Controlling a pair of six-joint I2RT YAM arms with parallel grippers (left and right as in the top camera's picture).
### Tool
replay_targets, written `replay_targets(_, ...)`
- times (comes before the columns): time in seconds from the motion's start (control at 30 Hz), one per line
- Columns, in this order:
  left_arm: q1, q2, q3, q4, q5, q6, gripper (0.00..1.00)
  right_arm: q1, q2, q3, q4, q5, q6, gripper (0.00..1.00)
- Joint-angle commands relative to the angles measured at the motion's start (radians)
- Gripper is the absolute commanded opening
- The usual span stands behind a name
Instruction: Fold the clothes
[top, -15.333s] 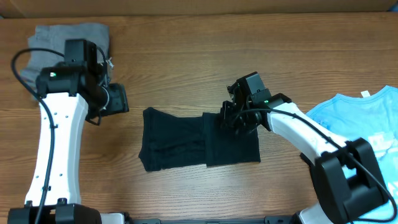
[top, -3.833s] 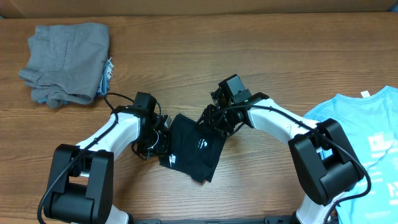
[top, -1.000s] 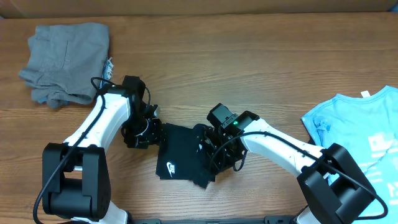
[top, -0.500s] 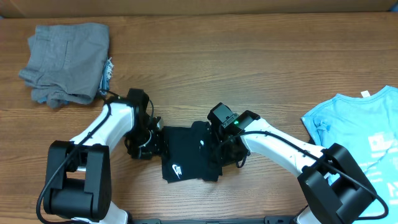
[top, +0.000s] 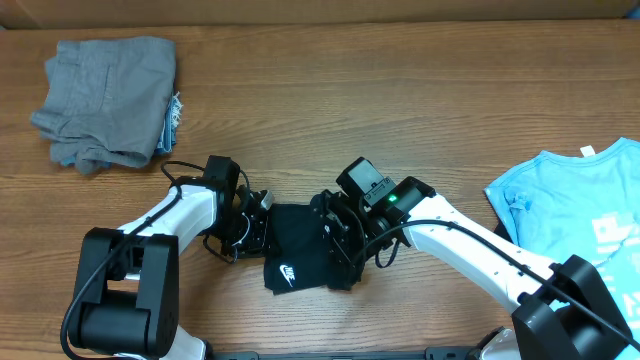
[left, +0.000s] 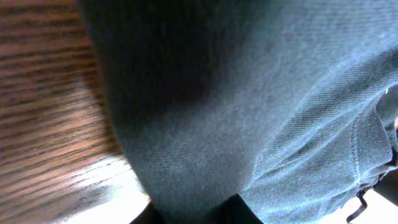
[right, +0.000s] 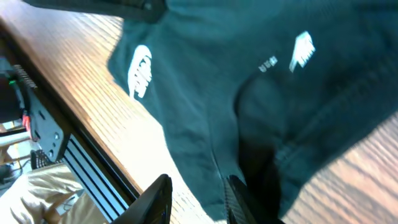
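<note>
The black T-shirt (top: 298, 240) lies folded into a small bundle at the table's front centre, its white logo (top: 287, 271) facing up. My left gripper (top: 250, 236) is at the bundle's left edge; in the left wrist view its fingers (left: 196, 213) are closing on the black cloth (left: 249, 93), which fills most of the frame. My right gripper (top: 345, 248) is at the bundle's right edge. In the right wrist view its fingers (right: 199, 200) stand apart over the hem of the shirt (right: 205, 81), with the logo (right: 140, 71) beyond.
Grey folded garments (top: 110, 100) are piled at the back left corner. A light blue printed T-shirt (top: 580, 210) lies spread at the right edge. The wooden table (top: 400, 100) ends just in front of the bundle.
The black bundle has turned from a tilt to lie squarer. My left gripper has slid forward and right with its edge. My right wrist has moved toward the table's front.
</note>
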Motion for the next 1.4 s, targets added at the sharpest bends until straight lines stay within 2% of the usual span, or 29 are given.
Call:
replay_targets(0.0, -0.006, 0.019, -0.016, 0.003, 0.016, 0.0, 0.24, -0.003, 0.031, -0.011, 0.012, -0.014, -0.046, 0.34)
replay_targets(0.1, -0.006, 0.019, -0.016, 0.005, 0.014, 0.001, 0.32, -0.003, 0.072, -0.021, 0.031, 0.023, -0.046, 0.36)
replay_targets(0.27, -0.006, 0.019, -0.016, -0.005, 0.015, 0.0, 0.52, -0.003, 0.096, -0.021, 0.027, 0.021, -0.042, 0.38)
replay_targets(0.33, -0.006, 0.019, -0.016, -0.004, 0.013, 0.001, 0.53, -0.003, 0.096, -0.022, 0.027, 0.028, -0.042, 0.38)
replay_targets(0.4, -0.006, 0.019, -0.016, -0.005, 0.014, 0.0, 0.53, -0.003, 0.096, -0.027, 0.025, 0.028, -0.042, 0.29)
replay_targets(0.43, -0.006, 0.019, -0.016, -0.005, 0.014, 0.0, 0.53, -0.003, 0.096, -0.031, 0.023, 0.034, -0.042, 0.29)
replay_targets(0.47, -0.006, 0.019, -0.016, -0.006, 0.014, 0.0, 0.53, -0.003, 0.096, -0.036, 0.022, 0.065, -0.041, 0.32)
replay_targets(0.5, -0.006, 0.019, -0.016, -0.007, 0.014, 0.0, 0.53, -0.004, 0.096, -0.039, 0.024, 0.101, -0.032, 0.43)
replay_targets(0.53, -0.006, 0.019, -0.016, -0.006, 0.013, 0.001, 0.54, -0.005, 0.096, -0.04, 0.032, 0.148, -0.004, 0.49)
replay_targets(0.57, -0.006, 0.019, -0.016, -0.003, 0.008, 0.001, 0.54, -0.005, 0.096, -0.04, 0.045, 0.174, 0.017, 0.51)
replay_targets(0.73, -0.006, 0.019, -0.016, -0.004, -0.001, 0.001, 0.55, -0.005, 0.096, -0.04, 0.096, 0.159, 0.025, 0.5)
replay_targets(0.87, -0.006, 0.019, -0.016, 0.006, -0.002, 0.001, 0.54, -0.005, 0.095, -0.04, 0.058, 0.075, 0.036, 0.27)
replay_targets(1.03, -0.006, 0.019, -0.016, 0.004, -0.001, 0.001, 0.41, -0.005, 0.092, -0.04, -0.013, -0.043, 0.0, 0.04)
replay_targets(1.17, -0.006, 0.019, -0.016, 0.007, -0.032, 0.001, 0.34, -0.005, 0.08, -0.037, -0.028, -0.012, 0.024, 0.04)
replay_targets(1.27, -0.006, 0.019, -0.016, -0.012, -0.046, 0.001, 0.34, -0.005, 0.069, -0.029, -0.048, 0.217, 0.217, 0.04)
replay_targets(1.3, -0.006, 0.019, -0.016, -0.019, -0.046, 0.001, 0.43, -0.005, 0.064, -0.027, -0.068, 0.357, 0.328, 0.04)
replay_targets(1.37, -0.006, 0.019, -0.016, -0.016, -0.046, 0.001, 0.52, -0.005, 0.064, -0.027, -0.072, 0.406, 0.365, 0.04)
